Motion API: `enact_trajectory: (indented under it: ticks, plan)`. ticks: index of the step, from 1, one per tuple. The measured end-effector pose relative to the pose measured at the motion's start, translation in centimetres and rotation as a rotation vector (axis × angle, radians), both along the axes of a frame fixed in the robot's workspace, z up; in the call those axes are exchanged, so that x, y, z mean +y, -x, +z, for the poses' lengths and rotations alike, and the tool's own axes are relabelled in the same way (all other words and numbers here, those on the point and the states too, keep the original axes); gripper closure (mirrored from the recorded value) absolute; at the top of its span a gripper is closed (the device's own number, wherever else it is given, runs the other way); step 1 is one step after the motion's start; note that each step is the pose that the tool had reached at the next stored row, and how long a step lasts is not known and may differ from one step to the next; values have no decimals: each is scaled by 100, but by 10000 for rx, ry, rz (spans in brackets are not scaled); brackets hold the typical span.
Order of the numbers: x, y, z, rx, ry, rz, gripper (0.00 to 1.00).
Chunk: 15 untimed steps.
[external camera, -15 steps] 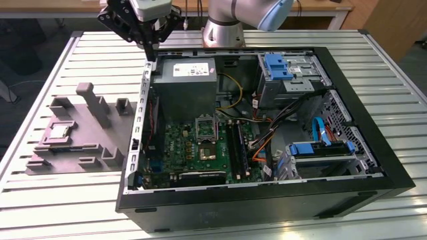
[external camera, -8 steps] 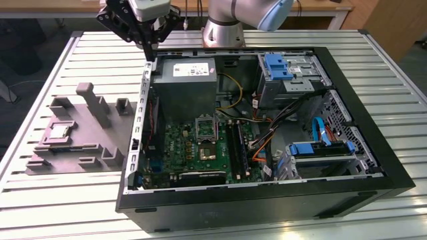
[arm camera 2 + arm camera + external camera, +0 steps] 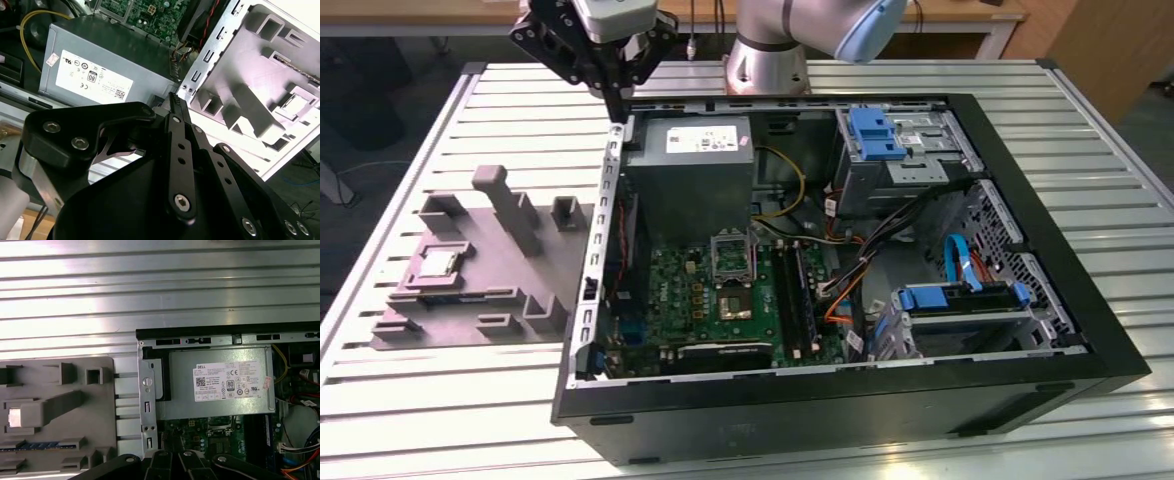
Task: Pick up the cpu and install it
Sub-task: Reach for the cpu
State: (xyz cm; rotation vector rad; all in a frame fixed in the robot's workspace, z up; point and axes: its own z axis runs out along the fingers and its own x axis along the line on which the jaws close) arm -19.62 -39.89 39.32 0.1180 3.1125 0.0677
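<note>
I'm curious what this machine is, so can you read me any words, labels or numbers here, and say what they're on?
White label on the grey power supply box: "DELL" and "80", the rest too small to read reliably.
Small sticker at that label's edge: too small.
Green circuit board: markings blurred.
Square chip in the grey tray: no print shows.

table (image 3: 440, 430): ribbed bare metal, shiny | tray (image 3: 467, 300), 9 o'clock of case (image 3: 854, 410): matt grey plastic | cpu (image 3: 438, 263): pale satin metal top | case: matt black | gripper (image 3: 612, 100): matt black
</note>
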Motion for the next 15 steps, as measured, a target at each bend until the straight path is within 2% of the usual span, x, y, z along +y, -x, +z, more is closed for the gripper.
enact_trajectory:
  ticks: [15]
  plan:
    - [0, 39, 0, -1, 0, 0, 89]
